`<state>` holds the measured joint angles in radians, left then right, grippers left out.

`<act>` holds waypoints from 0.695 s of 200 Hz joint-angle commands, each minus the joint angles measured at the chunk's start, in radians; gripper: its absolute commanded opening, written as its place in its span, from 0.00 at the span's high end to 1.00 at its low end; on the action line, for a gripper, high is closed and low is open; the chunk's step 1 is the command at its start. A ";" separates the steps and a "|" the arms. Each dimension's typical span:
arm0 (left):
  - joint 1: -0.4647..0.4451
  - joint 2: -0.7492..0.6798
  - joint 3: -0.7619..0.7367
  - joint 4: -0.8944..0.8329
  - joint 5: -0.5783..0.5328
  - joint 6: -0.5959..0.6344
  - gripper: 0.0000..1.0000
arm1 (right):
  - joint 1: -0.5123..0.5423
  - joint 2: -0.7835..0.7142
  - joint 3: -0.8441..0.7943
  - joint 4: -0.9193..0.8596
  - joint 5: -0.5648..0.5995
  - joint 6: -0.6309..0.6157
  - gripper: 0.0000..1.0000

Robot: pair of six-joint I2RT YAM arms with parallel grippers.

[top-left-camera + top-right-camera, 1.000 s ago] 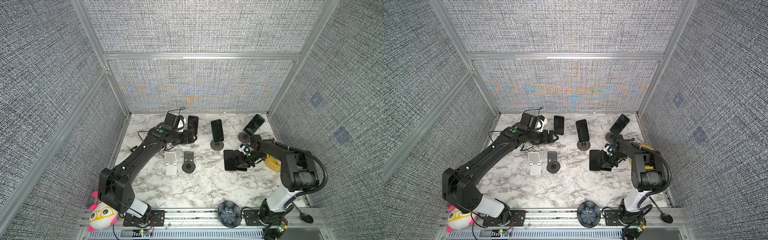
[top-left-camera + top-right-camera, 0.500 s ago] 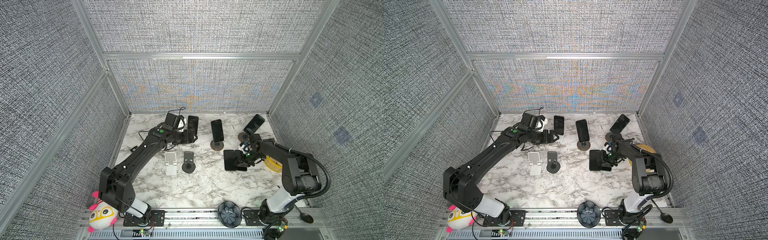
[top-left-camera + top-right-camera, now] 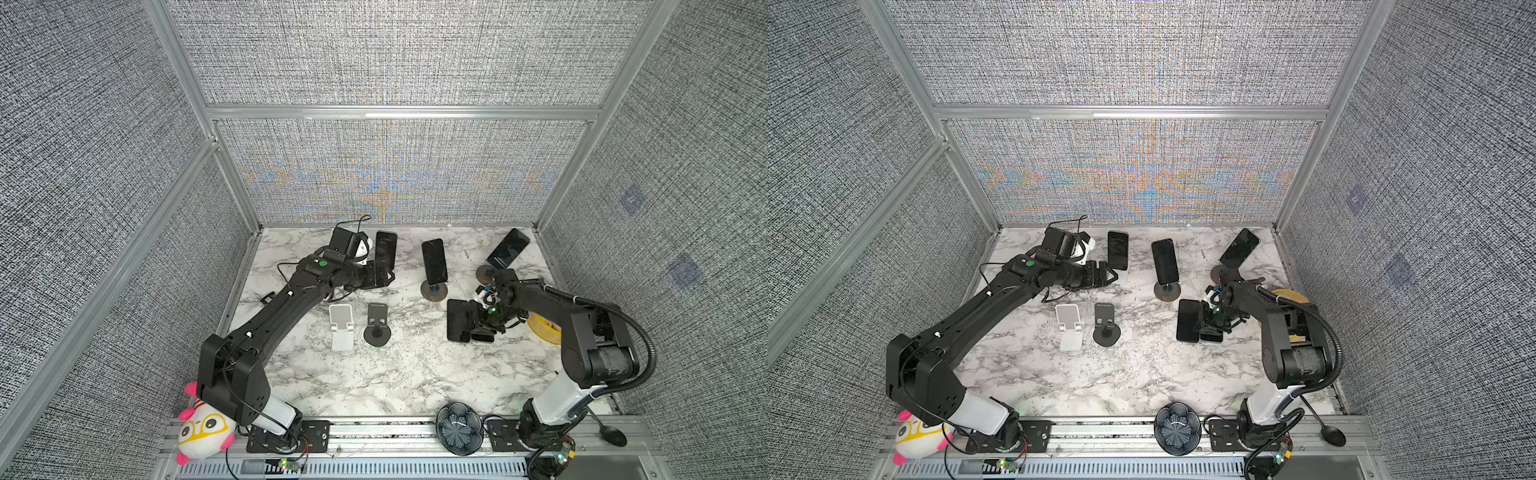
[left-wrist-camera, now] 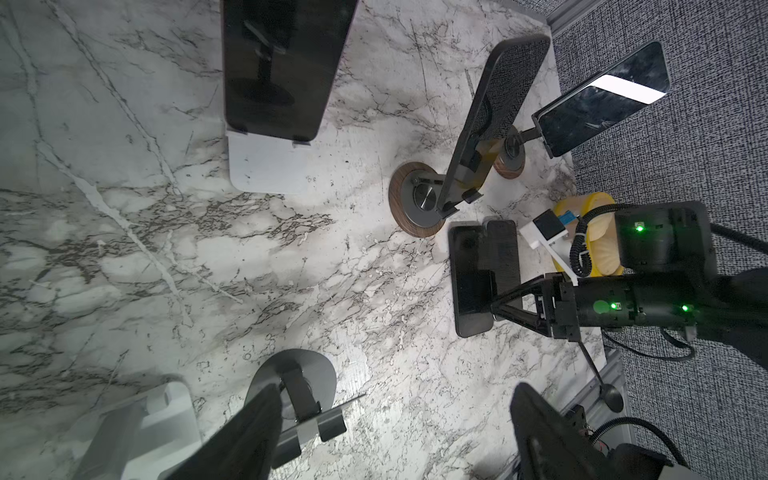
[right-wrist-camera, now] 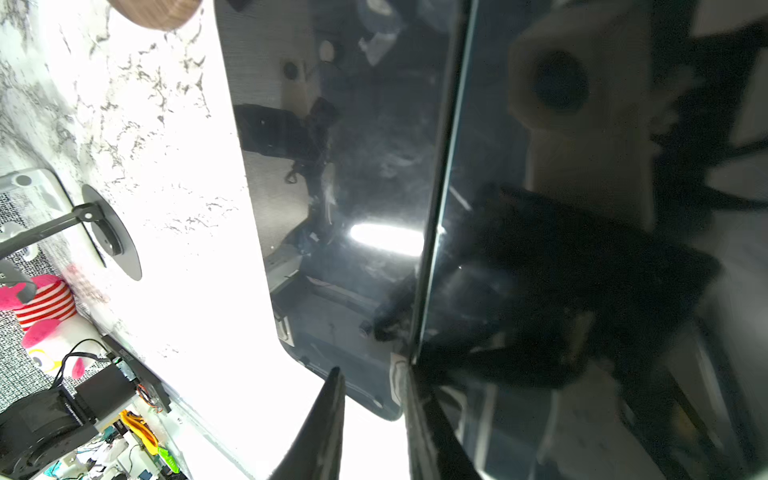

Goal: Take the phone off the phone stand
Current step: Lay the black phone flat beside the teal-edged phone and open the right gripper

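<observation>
A black phone (image 3: pixel 457 320) (image 3: pixel 1187 320) (image 4: pixel 471 286) lies flat on the marble beside a second dark phone. My right gripper (image 3: pixel 478 323) (image 3: pixel 1207 322) (image 5: pixel 374 374) sits low at its edge. Its jaws are a narrow gap apart, with the phone's (image 5: pixel 353 166) corner showing in the gap. Three more phones lean on stands at the back: one on a white stand (image 3: pixel 385 249) (image 4: pixel 282 62), one on a round wooden stand (image 3: pixel 434 262), one at the right (image 3: pixel 508 248). My left gripper (image 3: pixel 384 276) (image 3: pixel 1106 274) (image 4: pixel 395 432) hangs wide open beside the white-stand phone, holding nothing.
An empty white stand (image 3: pixel 341 326) and an empty black round stand (image 3: pixel 377 328) are in the middle. A yellow-rimmed disc (image 3: pixel 544 330) lies behind the right gripper. At the front rail are a dark bowl (image 3: pixel 459 428), a plush toy (image 3: pixel 203 428) and a spoon (image 3: pixel 611 432).
The right arm's elbow has sunk slightly while its gripper stays at the flat phone. The phone and the left arm have not moved.
</observation>
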<state>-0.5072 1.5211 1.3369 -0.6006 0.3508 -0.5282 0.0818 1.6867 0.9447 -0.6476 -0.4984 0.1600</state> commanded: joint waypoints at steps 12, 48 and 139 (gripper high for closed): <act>0.001 -0.004 0.002 0.011 0.008 0.003 0.13 | 0.002 -0.032 0.011 -0.038 0.039 -0.005 0.72; 0.002 -0.006 0.007 0.015 -0.002 0.014 0.12 | 0.001 -0.085 0.033 -0.069 0.050 -0.015 0.72; 0.004 -0.007 0.049 -0.013 -0.067 0.057 0.11 | 0.107 -0.354 0.041 -0.001 0.227 -0.066 0.56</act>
<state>-0.5072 1.5177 1.3724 -0.6033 0.3153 -0.4973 0.1402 1.3907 0.9649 -0.6731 -0.3798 0.1154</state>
